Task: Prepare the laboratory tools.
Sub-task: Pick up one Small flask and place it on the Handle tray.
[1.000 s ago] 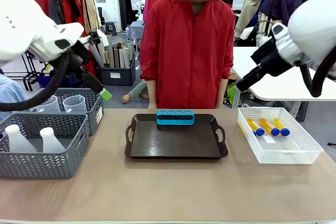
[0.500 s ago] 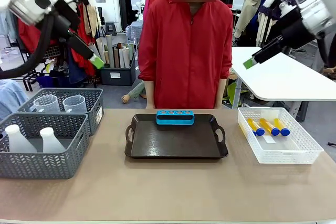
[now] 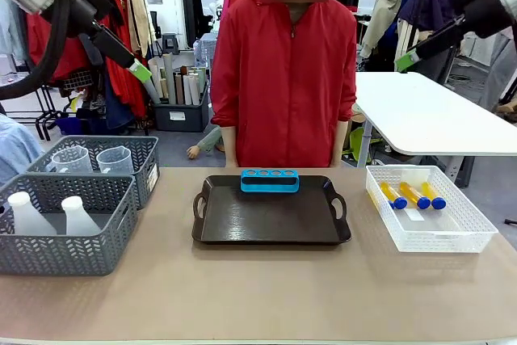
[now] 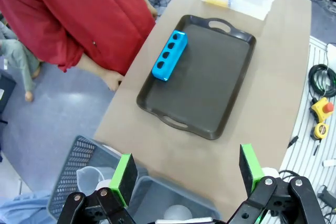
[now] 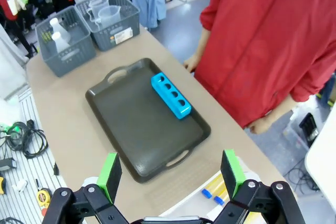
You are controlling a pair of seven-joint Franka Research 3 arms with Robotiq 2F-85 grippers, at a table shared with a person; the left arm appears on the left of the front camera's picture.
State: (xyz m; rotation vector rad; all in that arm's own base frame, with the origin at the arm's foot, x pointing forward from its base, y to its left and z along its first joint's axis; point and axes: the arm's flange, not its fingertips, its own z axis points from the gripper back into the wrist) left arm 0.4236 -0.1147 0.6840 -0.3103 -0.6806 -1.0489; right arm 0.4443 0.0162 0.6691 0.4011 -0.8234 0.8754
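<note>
The blue four-hole tube rack stands empty at the far edge of a dark tray. Three blue-capped tubes of orange liquid lie in the white lattice bin on the right. Two white bottles stand in the near grey basket, and two clear measuring jugs in the one behind. My left gripper hangs high at the upper left, open and empty. My right gripper is high at the upper right, also open and empty. Both wrist views look down on the rack.
A person in a red jacket stands at the far side behind the tray, hands down. The two grey mesh baskets fill the table's left end. Bare table runs along the near side.
Both arms have swung upward and away from the table; the left gripper rose toward the upper left, the right toward the upper right. Nothing on the table moved.
</note>
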